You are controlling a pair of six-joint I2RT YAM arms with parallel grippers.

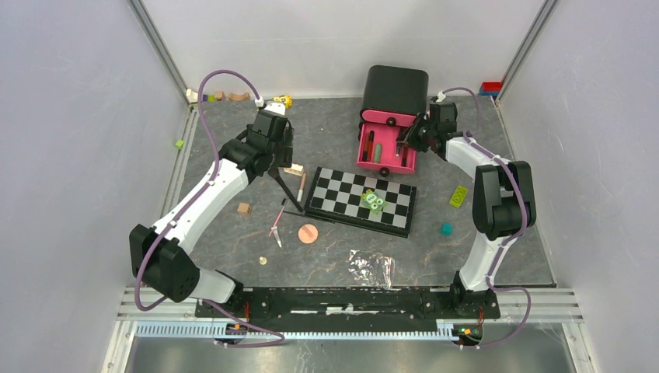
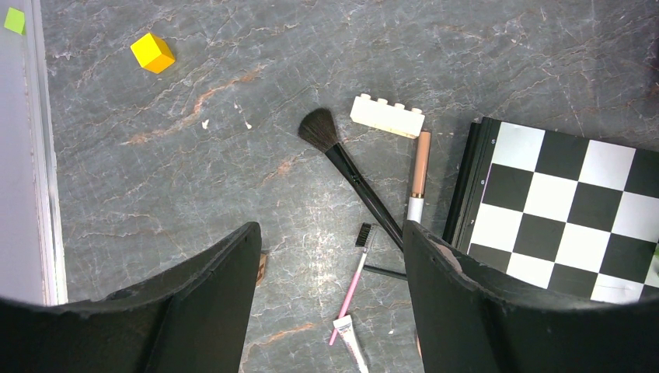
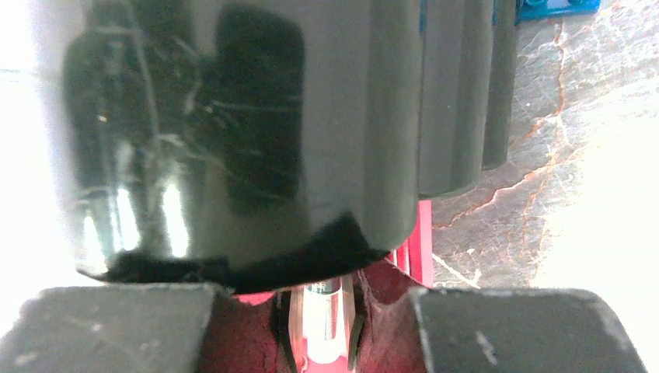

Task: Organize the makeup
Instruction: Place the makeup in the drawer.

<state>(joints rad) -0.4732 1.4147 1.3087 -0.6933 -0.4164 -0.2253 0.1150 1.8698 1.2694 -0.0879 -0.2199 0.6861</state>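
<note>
Left gripper (image 2: 332,233) is hanging open above the black brush (image 2: 353,177) beside the chequered board (image 2: 559,210); the right gripper (image 1: 406,144), beyond the board, is nearly closed.

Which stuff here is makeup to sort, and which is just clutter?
Job: brush, peach pencil, pink pencil, puff, pink drawer.
Clutter: chequered board, yellow block, white brick, green bricks, wrapper.

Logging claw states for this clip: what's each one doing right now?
Left claw: open, empty.
Right claw: nearly closed over the pink drawer, gripping a slim item.
</note>
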